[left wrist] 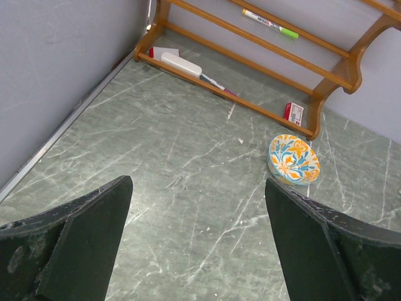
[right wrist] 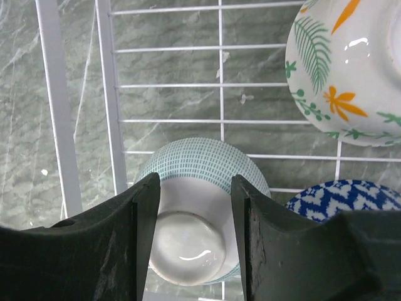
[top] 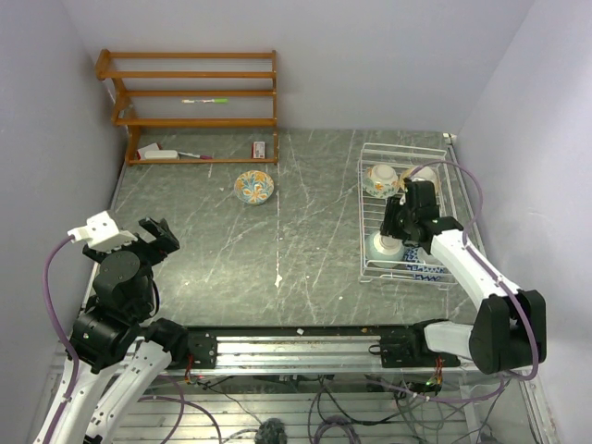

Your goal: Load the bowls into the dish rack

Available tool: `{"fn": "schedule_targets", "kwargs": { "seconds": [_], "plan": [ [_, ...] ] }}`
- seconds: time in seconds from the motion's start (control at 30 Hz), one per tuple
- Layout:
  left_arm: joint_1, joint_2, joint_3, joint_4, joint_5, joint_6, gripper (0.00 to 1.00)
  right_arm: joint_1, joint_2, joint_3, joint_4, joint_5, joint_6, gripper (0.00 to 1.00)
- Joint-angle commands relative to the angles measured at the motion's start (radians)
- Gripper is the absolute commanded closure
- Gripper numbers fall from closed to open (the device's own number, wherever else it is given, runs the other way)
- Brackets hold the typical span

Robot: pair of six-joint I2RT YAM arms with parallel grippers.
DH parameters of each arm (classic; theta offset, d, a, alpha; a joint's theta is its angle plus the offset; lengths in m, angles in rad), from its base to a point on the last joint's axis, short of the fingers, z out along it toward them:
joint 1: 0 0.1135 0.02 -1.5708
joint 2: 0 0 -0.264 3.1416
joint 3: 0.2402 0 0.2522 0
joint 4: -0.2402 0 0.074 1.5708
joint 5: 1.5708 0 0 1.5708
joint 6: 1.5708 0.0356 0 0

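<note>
From above, the rack [top: 403, 146] stands at the right side of the table [top: 231, 268]. Four bowls are in it: a leaf bowl [top: 381, 178] at the far left corner, another bowl [top: 425, 173] just beside it and half hidden by the arm, a teal bowl [top: 382, 248] nearer, and a blue bowl [top: 427, 271] at the near edge. The right gripper [top: 398, 228] is inside the rack, at the teal bowl. A yellow bowl [top: 253, 186] sits alone on the table, near the wooden shelf [top: 194, 92]. The left gripper [top: 157, 237] hangs over the left side of the table, well apart from any bowl.

In the left wrist view, the left gripper [left wrist: 197, 244] has its fingers [left wrist: 81, 251] spread wide with nothing between them. The yellow bowl [left wrist: 294, 158] stands upright on the table [left wrist: 188, 163], just beside the shelf [left wrist: 354, 55]. A marker [left wrist: 270, 23] lies on the shelf.

In the right wrist view, the teal bowl [right wrist: 197, 182] lies bottom up on the rack [right wrist: 50, 94] wires. The right gripper [right wrist: 194, 244] is half spread, one finger [right wrist: 135, 251] at each side of the bowl's foot. Whether they press the bowl, I cannot tell. The leaf bowl [right wrist: 351, 63] and the blue bowl [right wrist: 344, 195] are at the right.
</note>
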Motion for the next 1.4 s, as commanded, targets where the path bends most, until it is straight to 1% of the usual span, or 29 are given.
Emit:
{"fn": "schedule_targets", "kwargs": {
  "seconds": [0.0,0.27,0.43,0.67,0.77,0.83,0.87,0.93,1.0,1.07,1.13,1.23,1.37],
  "plan": [
    [0.007,-0.001,-0.002,0.017,0.011,0.000,0.02,0.025,-0.044,-0.025,-0.068,0.019,0.016,0.52],
    [0.007,0.007,-0.003,0.021,0.013,0.003,0.02,0.049,-0.078,-0.009,-0.139,0.035,0.018,0.52],
    [0.007,0.002,-0.003,0.020,0.012,0.003,0.02,0.059,-0.095,0.018,-0.144,0.037,0.023,0.52],
    [0.007,-0.005,-0.003,0.017,0.009,0.002,0.02,0.074,-0.114,0.155,-0.169,0.062,0.008,0.50],
    [0.007,-0.011,-0.003,0.017,0.008,-0.001,0.02,0.085,-0.107,0.230,-0.133,0.036,-0.004,0.50],
    [0.007,-0.012,-0.002,0.017,0.006,0.001,0.02,0.118,-0.087,0.275,-0.089,0.001,-0.015,0.49],
    [0.007,-0.014,-0.003,0.017,0.005,0.001,0.02,0.151,-0.068,0.304,-0.063,0.006,-0.017,0.49],
    [0.007,-0.015,-0.001,0.015,0.001,-0.002,0.02,0.277,-0.010,0.374,-0.032,0.049,-0.033,0.48],
    [0.007,-0.018,-0.002,0.013,-0.001,-0.003,0.02,0.392,0.079,0.453,0.003,0.089,-0.064,0.47],
    [0.007,-0.024,-0.001,0.011,-0.005,-0.005,0.02,0.475,0.159,0.532,0.053,0.091,-0.103,0.45],
    [0.007,-0.030,-0.002,0.011,-0.011,-0.008,0.02,0.522,0.250,0.603,0.097,0.058,-0.159,0.41],
    [0.007,-0.038,-0.001,0.010,-0.016,-0.010,0.02,0.557,0.412,0.733,0.121,-0.004,-0.229,0.35],
    [0.007,-0.038,-0.001,0.008,-0.022,-0.010,0.02,0.582,0.628,0.928,0.081,-0.070,-0.325,0.34]
  ]
}}
